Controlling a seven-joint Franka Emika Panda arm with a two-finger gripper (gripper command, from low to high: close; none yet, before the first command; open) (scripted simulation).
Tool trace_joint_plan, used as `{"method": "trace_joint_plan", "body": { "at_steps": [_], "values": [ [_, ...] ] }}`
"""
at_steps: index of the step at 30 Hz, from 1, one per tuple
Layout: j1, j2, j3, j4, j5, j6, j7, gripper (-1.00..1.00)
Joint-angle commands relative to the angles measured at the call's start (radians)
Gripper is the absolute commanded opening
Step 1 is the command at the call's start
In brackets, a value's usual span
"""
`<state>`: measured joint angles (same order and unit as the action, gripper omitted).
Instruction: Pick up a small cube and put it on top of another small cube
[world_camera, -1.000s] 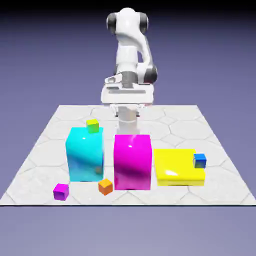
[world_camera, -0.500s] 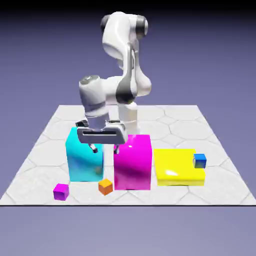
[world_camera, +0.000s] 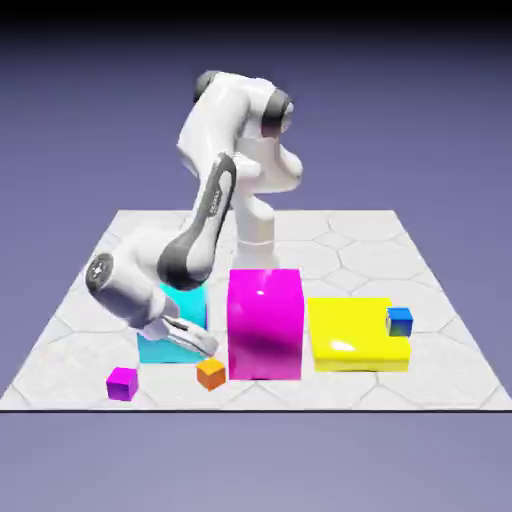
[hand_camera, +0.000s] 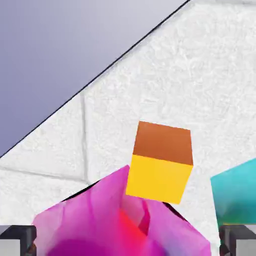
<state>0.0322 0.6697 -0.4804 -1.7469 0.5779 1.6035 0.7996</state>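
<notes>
Bare tabletop (hand_camera: 160, 75) beyond the orange cube (hand_camera: 161, 162), magenta block (hand_camera: 115, 220) and cyan block (hand_camera: 239, 195) crowding its near side.

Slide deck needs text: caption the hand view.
Small orange cube ahead of the open end effector, large magenta block nearby.

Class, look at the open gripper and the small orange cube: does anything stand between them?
Nothing visible stands between the gripper and the small orange cube. In the hand view, the big magenta block lies near the cube, toward the picture's bottom, and the cyan block off to the right.
</notes>
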Motion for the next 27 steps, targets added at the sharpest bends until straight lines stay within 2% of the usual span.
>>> {"method": "trace_joint_plan", "body": {
  "at_steps": [1,11,13,18,19,25,27],
  "values": [
    [0.001,0.036,-0.014,0.031,0.017,-0.042,0.002,0.00],
    [0.007,0.399,-0.155,0.342,0.186,-0.461,0.019,0.00],
    [0.007,0.413,-0.160,0.354,0.193,-0.478,0.020,0.00],
    [0.087,0.403,-0.146,0.184,0.221,-0.352,-0.029,0.00],
    [0.087,0.403,-0.146,0.184,0.221,-0.352,-0.029,-1.00],
    [0.007,0.413,-0.160,0.354,0.193,-0.478,0.020,-1.00],
    [-0.029,0.388,-0.172,0.365,0.207,-0.446,-0.024,-1.00]
  ]
}}
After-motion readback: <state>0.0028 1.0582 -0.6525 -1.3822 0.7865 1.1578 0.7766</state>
